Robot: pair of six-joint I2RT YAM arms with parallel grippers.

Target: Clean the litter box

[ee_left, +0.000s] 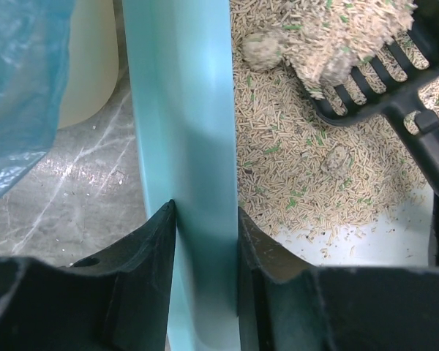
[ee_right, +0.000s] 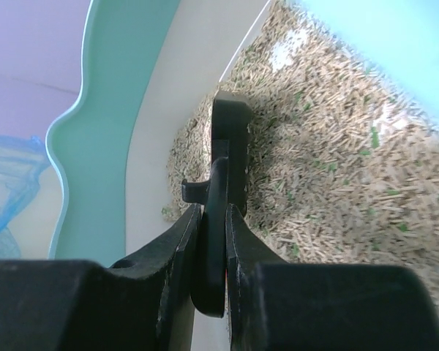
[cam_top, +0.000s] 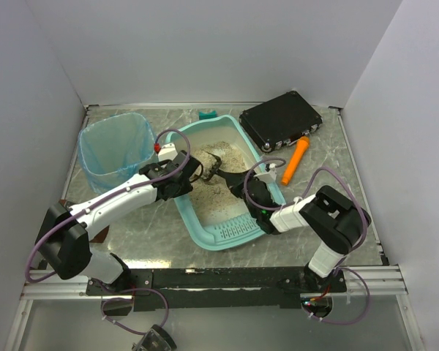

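The teal litter box [cam_top: 205,235] lies in the middle of the table with beige litter [cam_top: 218,191] inside. My left gripper [cam_top: 189,175] is shut on its left rim [ee_left: 186,110], one finger outside the wall and one inside, both pressed against it. My right gripper [cam_top: 243,184] is shut on the handle of a black slotted scoop [cam_top: 211,170]. The scoop's head [ee_left: 380,80] hangs above the litter [ee_left: 300,175], loaded with clumps and pellets. In the right wrist view the scoop handle [ee_right: 230,146] runs edge-on out of the gripper [ee_right: 214,212] over the litter [ee_right: 336,168].
A white bin lined with a blue bag [cam_top: 115,150] stands just left of the box, close to my left arm. A black case [cam_top: 280,119] sits at the back right, with an orange tool [cam_top: 296,161] in front of it. A small teal piece [cam_top: 207,115] lies behind the box.
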